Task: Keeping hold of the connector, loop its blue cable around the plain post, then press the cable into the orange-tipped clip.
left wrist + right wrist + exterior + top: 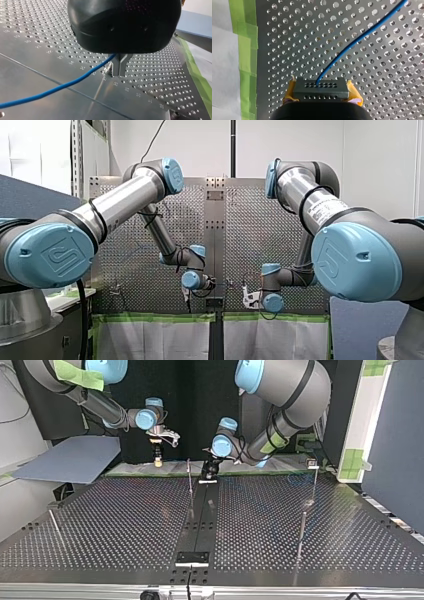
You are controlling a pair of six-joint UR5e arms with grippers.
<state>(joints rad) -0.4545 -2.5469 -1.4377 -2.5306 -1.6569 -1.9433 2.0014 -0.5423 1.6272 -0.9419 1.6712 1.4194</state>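
Observation:
In the right wrist view my right gripper (321,93) is shut on a dark perforated connector (321,86), with a yellow pad (290,92) on each side. The blue cable (362,37) leaves the connector and runs away over the perforated table (294,45). In the left wrist view my left gripper (119,71) has its metal fingers shut low over the table. The blue cable (62,86) enters between them near their roots and trails off to one side. In the top view my right gripper (158,457) and left gripper (210,472) hang at the far edge, with a thin plain post (190,480) between them.
More thin posts (302,530) stand at the top view's right, one capped with a small block (312,463). A rod (55,522) leans at its left. Green tape (245,57) marks the table edge. A blue-grey board (70,460) lies beyond the far left corner.

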